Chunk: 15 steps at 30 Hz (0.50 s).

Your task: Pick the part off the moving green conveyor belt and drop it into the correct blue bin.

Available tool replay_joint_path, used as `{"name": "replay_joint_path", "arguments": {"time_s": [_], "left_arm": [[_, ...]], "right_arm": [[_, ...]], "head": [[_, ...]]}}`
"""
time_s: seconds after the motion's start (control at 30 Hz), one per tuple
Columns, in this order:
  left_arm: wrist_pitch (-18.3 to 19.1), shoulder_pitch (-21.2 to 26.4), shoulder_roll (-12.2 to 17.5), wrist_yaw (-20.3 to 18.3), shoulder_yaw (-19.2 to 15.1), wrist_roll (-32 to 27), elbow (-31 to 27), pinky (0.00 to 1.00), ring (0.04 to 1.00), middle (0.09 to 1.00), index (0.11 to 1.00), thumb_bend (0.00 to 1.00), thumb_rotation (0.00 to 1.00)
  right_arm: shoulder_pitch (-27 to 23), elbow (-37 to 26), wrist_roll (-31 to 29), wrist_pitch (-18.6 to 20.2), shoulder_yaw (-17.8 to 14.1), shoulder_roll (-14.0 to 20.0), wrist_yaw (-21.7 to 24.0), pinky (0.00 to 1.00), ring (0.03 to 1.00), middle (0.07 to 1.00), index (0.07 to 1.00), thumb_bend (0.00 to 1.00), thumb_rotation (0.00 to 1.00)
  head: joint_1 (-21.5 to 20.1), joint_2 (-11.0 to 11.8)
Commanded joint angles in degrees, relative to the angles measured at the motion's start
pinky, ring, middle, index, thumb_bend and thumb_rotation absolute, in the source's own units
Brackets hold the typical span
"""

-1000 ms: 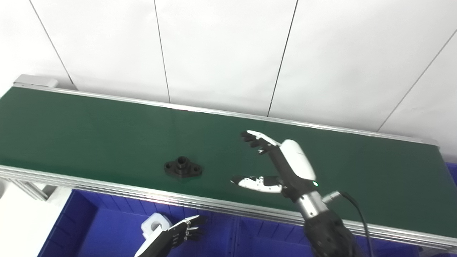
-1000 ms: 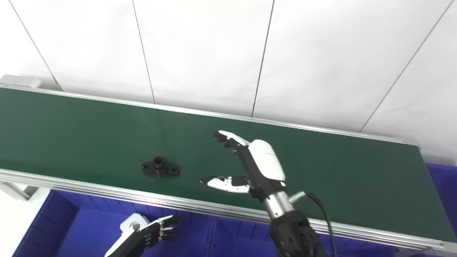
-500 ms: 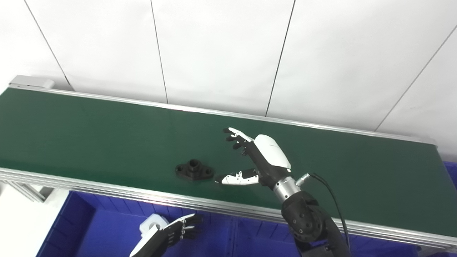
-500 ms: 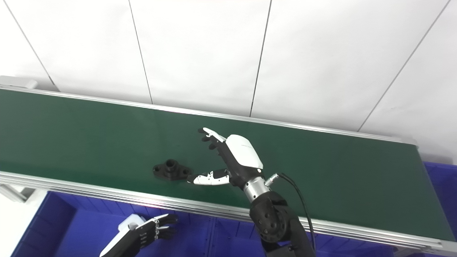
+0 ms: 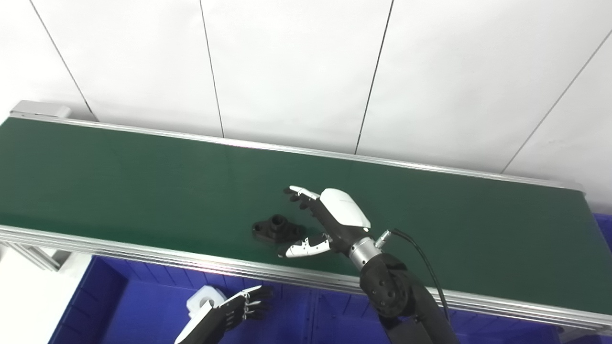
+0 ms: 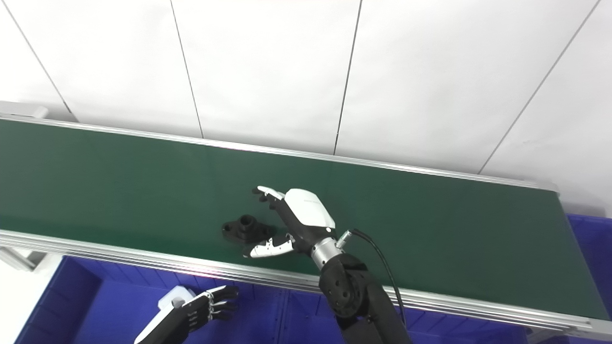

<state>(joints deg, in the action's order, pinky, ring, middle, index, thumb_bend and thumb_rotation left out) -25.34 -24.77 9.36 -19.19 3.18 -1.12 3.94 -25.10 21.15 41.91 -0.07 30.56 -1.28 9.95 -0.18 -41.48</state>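
A black flanged part [image 5: 276, 229] with a raised hollow hub lies on the green conveyor belt [image 5: 143, 181], near its front edge. My right hand [image 5: 321, 220] is open just right of the part. Its fingers [image 5: 300, 193] reach past the part's far side and its thumb [image 5: 300, 249] lies at the near side, so the part's right end sits between them. I cannot tell whether they touch it. My left hand [image 5: 235, 311] hangs low over a blue bin [image 5: 119, 306], fingers loosely curled and holding nothing.
A white part [image 5: 204, 299] lies in the blue bin under the left hand. More blue bins [image 5: 334, 320] run below the belt's aluminium front rail [image 5: 143, 253]. Another blue bin corner [image 6: 590, 239] shows at the right end. A white panelled wall stands behind the belt.
The black part has travelled right along the belt. My right hand has moved left and down toward it, and its fingers and thumb now bracket the part's right end. The left hand has stayed put.
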Motion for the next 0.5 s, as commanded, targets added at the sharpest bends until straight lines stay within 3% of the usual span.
{"name": "replay_joint_path", "arguments": {"time_s": [0.0,0.33,0.47], "left_arm": [[-1.59,-0.46,0.22,-0.16,-0.31,-0.49,-1.68,0.78,0.817,0.874,0.856,0.68,0.24],[-1.59,-0.76,0.05,-0.17,-0.19,-0.61,-2.4,0.77,0.819,0.879,0.854,0.68,0.23],[-1.59,-0.85,-0.1,-0.39,-0.36,-0.88,-2.55,0.77,0.817,0.878,0.855,0.67,0.23]], "right_arm": [[-1.83,0.23,0.06,-2.02,0.44,-0.65,-2.36,0.67,0.774,0.824,0.865,0.82,0.27],[-2.84,7.04,-0.25,-3.58,2.53,0.68,-4.76,0.71,0.801,0.835,0.858,0.77,0.22],[-3.12,8.19,0.2,-4.83,3.22,1.17,-6.59,0.62,0.716,0.766,0.779,0.7,0.03]], "head": [[0.03,-0.06],[0.19,-1.04],[-0.1,-1.32]]}}
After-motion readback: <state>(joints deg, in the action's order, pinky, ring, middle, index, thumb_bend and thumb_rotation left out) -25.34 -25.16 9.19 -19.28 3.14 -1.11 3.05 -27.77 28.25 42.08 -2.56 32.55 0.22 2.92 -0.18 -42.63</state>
